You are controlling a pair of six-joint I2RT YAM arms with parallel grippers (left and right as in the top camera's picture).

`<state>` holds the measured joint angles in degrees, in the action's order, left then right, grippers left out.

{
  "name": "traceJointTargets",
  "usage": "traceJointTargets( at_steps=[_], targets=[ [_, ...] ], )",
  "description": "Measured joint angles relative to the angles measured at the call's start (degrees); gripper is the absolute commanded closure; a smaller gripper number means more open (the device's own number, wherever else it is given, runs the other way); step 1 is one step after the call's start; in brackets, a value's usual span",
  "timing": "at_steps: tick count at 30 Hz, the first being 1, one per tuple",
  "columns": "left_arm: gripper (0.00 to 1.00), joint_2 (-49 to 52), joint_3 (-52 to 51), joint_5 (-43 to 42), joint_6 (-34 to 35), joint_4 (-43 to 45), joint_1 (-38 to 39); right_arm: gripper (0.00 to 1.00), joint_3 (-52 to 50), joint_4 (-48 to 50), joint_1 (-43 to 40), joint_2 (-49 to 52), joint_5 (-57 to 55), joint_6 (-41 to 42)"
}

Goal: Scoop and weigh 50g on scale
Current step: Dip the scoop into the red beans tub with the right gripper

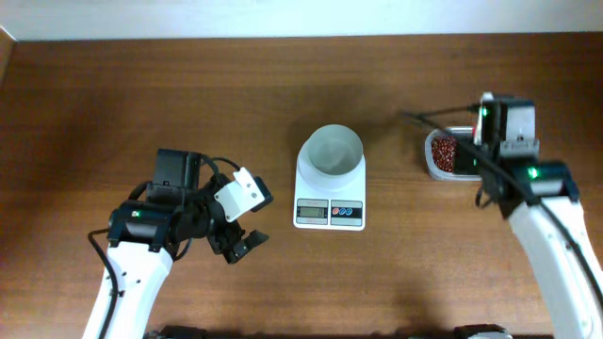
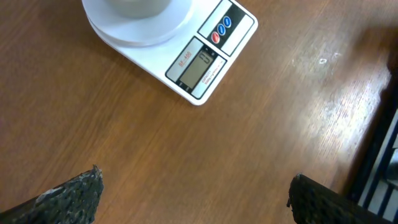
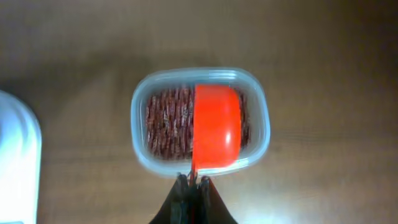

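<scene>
The left arm [image 1: 127,282] and right arm [image 1: 556,240] are built of white links and black joint housings, marked by green lights [image 1: 532,172], trailed by black cables [image 1: 96,243], and the left gripper [image 2: 196,177] is tipped with dark speckled fingers [image 2: 68,196].

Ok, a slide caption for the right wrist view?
Right gripper grips an orange scoop by its handle at the tub of beans.
</scene>
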<state>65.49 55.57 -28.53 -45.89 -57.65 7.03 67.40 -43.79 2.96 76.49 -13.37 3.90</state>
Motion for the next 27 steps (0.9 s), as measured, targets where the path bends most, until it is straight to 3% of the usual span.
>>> traceJointTargets(
  at_steps=[5,12,19,27],
  targets=[
    [0.01,0.0,0.0,0.0,0.0,0.0,0.0,0.96,1.7,2.0,-6.8,11.8,0.0,-1.4],
    [0.01,0.0,0.0,0.0,0.0,0.0,0.0,0.96,1.7,2.3,-8.8,17.4,4.2,-1.8],
    [0.01,0.0,0.0,0.0,0.0,0.0,0.0,0.96,1.8,2.2,-10.3,18.9,15.9,-2.2],
    [0.01,0.0,0.0,0.0,0.0,0.0,0.0,0.96,1.8,1.4,-21.6,20.3,35.4,-2.0]
  ],
)
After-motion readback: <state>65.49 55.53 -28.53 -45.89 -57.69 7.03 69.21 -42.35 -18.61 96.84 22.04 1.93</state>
